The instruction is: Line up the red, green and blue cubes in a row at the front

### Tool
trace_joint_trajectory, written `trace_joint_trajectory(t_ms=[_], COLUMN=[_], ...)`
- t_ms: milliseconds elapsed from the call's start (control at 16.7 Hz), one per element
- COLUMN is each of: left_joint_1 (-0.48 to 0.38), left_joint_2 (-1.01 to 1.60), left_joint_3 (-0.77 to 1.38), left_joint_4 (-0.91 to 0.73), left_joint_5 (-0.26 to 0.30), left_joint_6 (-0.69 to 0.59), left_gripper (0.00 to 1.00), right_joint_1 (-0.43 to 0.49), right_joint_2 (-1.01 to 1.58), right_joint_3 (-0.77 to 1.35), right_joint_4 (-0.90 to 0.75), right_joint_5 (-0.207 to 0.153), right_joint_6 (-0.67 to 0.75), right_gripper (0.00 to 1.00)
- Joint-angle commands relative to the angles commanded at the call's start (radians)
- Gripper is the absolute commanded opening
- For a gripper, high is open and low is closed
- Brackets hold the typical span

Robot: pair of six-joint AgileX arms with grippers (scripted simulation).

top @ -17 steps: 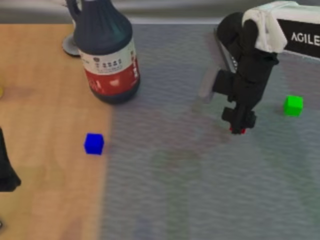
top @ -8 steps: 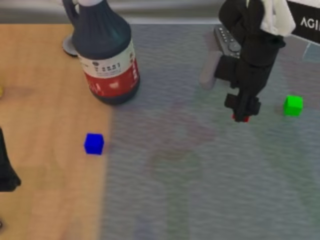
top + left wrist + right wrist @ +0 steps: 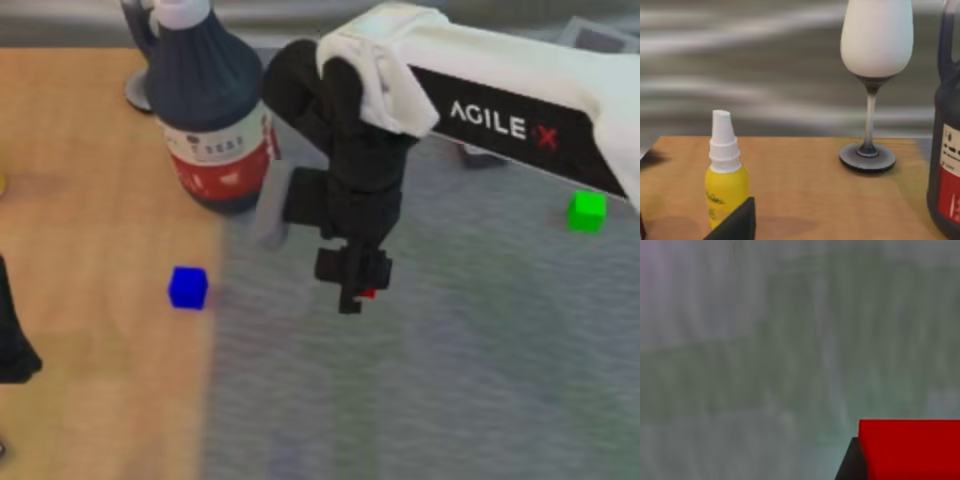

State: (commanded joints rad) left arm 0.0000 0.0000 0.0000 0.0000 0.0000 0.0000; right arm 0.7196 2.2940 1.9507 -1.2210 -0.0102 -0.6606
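Note:
My right gripper [image 3: 357, 290] hangs above the grey mat near the table's middle, shut on the red cube [image 3: 368, 293], of which only a sliver shows between the fingers from above. The right wrist view shows the red cube [image 3: 910, 447] large, against one dark fingertip [image 3: 852, 465]. The blue cube [image 3: 187, 287] rests on the wooden part, left of the gripper. The green cube [image 3: 586, 211] sits on the mat at the right. My left arm [image 3: 12, 340] is parked at the left edge, and only one dark fingertip [image 3: 737, 225] shows in its wrist view.
A big dark bottle with a red label [image 3: 212, 110] stands at the back left, close to my right arm. A wine glass [image 3: 875, 75] and a small yellow bottle [image 3: 725, 180] stand on the wood behind. A grey object [image 3: 480, 155] lies under the right arm.
My right arm has swung left and toward the front with the red cube, from near the green cube to the table's middle. The blue and green cubes have not moved.

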Motion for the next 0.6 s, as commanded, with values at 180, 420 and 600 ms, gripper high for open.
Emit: trace_joint_trajectory(t_ms=[180,420,600], left_joint_1=[0.0,0.0,0.0], left_joint_2=[0.0,0.0,0.0], left_joint_3=[0.0,0.0,0.0], left_joint_4=[0.0,0.0,0.0], left_joint_5=[0.0,0.0,0.0], left_joint_6=[0.0,0.0,0.0], left_gripper=[1.0,1.0,1.0], right_joint_1=[0.177,0.308,0.314], right_joint_2=[0.017,0.022,0.021], right_joint_3=[0.049,0.088,0.09], right_joint_4=[-0.033,-0.055,-0.055], right_joint_5=[0.001,0.003,0.003], right_joint_6=[0.072,0.134,0.138], right_gripper=[0.0,0.0,0.0])
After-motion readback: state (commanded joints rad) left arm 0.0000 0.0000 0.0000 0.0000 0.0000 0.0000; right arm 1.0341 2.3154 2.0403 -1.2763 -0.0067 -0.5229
